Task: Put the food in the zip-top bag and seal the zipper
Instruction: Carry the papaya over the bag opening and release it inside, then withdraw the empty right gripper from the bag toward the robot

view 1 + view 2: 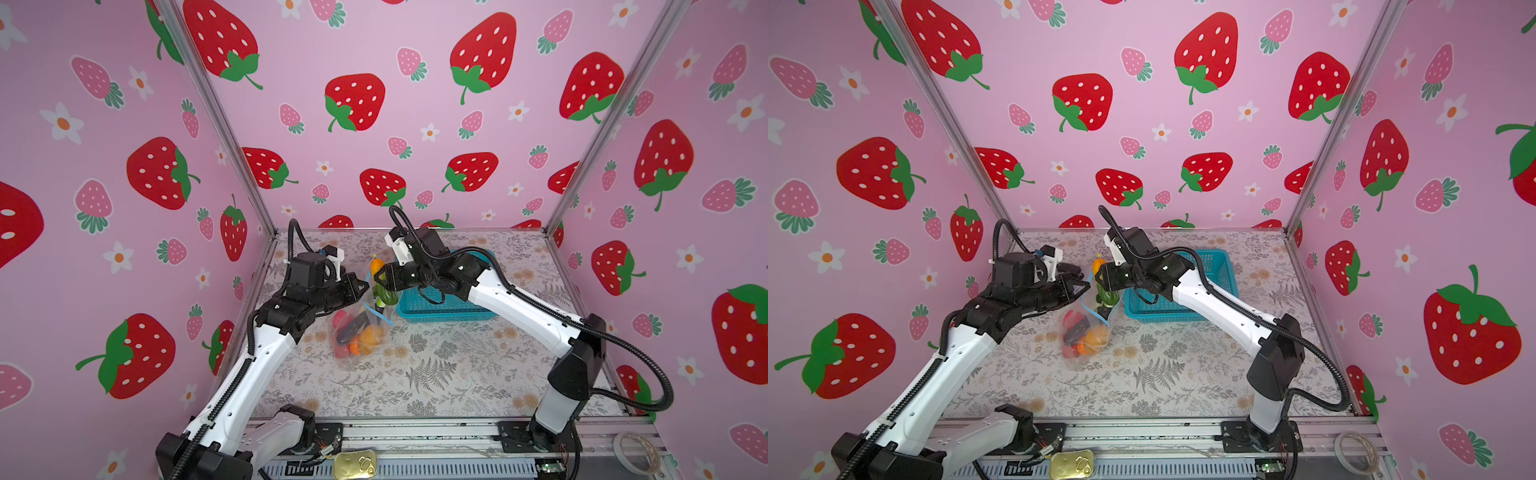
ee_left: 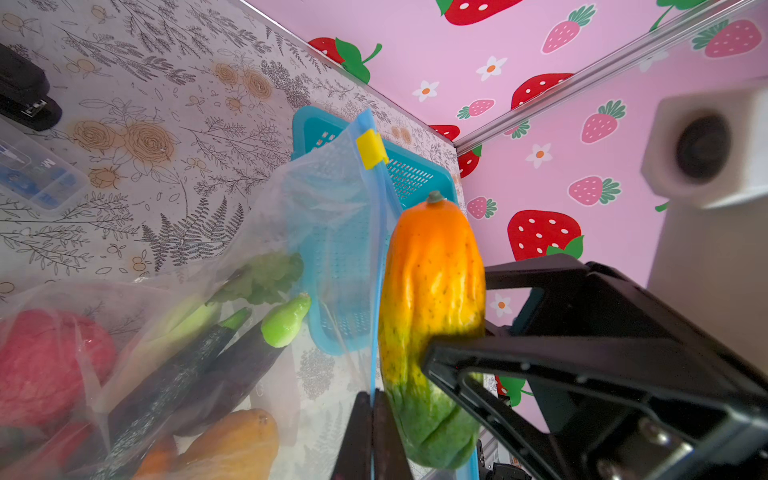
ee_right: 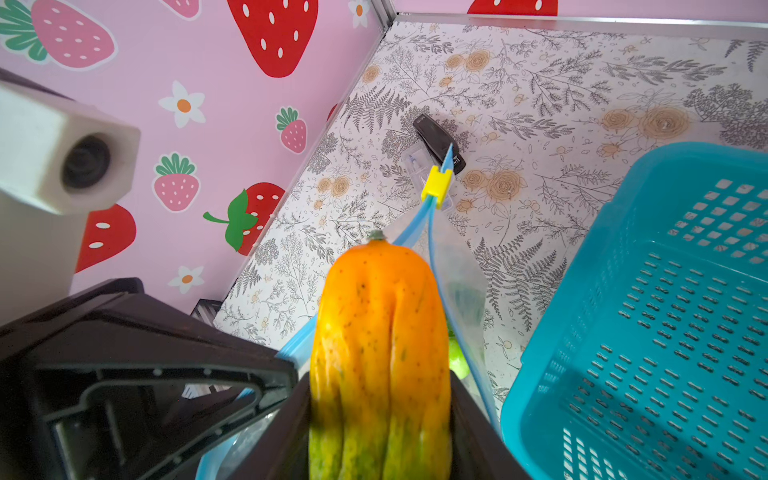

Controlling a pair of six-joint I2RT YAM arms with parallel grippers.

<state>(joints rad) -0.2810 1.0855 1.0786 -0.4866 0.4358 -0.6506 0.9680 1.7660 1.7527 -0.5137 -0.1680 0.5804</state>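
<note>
Nothing legible appears on any surface. A clear plastic box (image 2: pixel 39 174) on the counter (image 2: pixel 187 124) bears a few pale letters, too blurred to make out. The black stapler (image 3: pixel 436 139) next to it carries a small white mark, also illegible. The gold tin (image 1: pixel 355 464), at the lower centre of the frame in both top views, shows only embossed shapes.

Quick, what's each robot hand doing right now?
Left gripper: closed on the edge of the zip-top bag.
Right gripper: opening around the green-orange cucumber.
</note>
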